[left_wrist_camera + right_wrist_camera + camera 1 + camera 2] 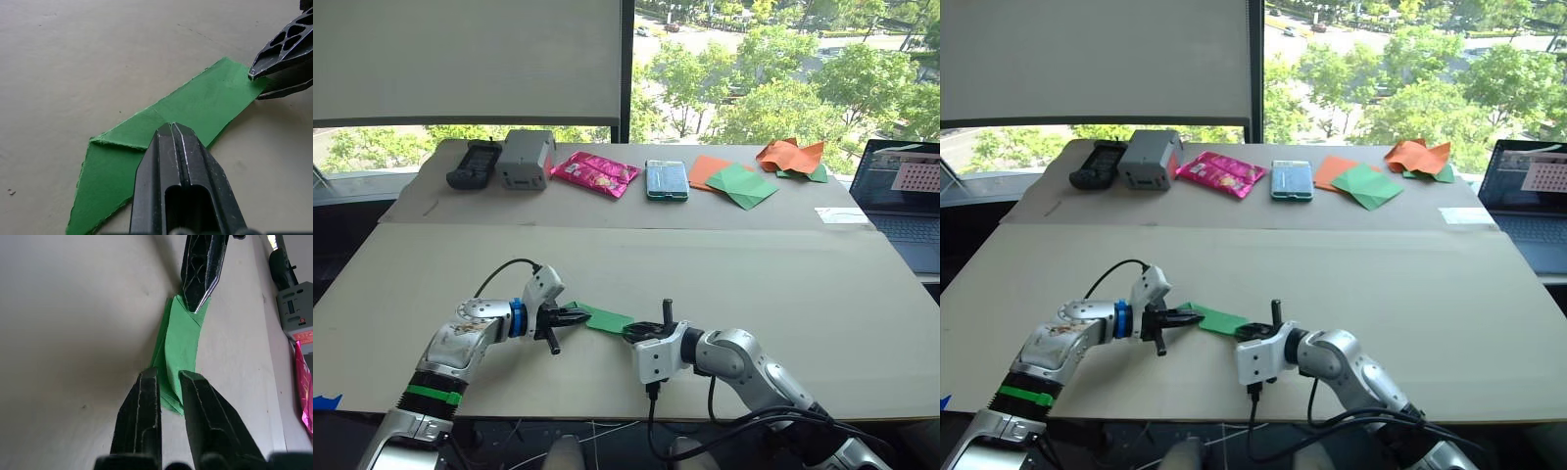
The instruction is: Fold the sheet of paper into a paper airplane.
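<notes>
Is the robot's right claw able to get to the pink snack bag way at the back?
Probably not from where it is. The pink snack bag lies far back by the window, and the right claw is at the near edge, busy at one end of the folded green paper.

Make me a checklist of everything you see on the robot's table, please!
Surface: pale table, bare around the work.
Job's things: bright green paper, folded into a long narrow strip with a pointed end, lying flat between the grippers.
Clutter: along the far edge, black device, grey box, pink packet, teal packet, flat orange and green papers, crumpled orange-and-green heap.
Grippers: left gripper shut, tip pressing on the paper; right gripper slightly open over the other end.
Cables: black cables on both wrists.
Surroundings: laptop, window, trees.
</notes>
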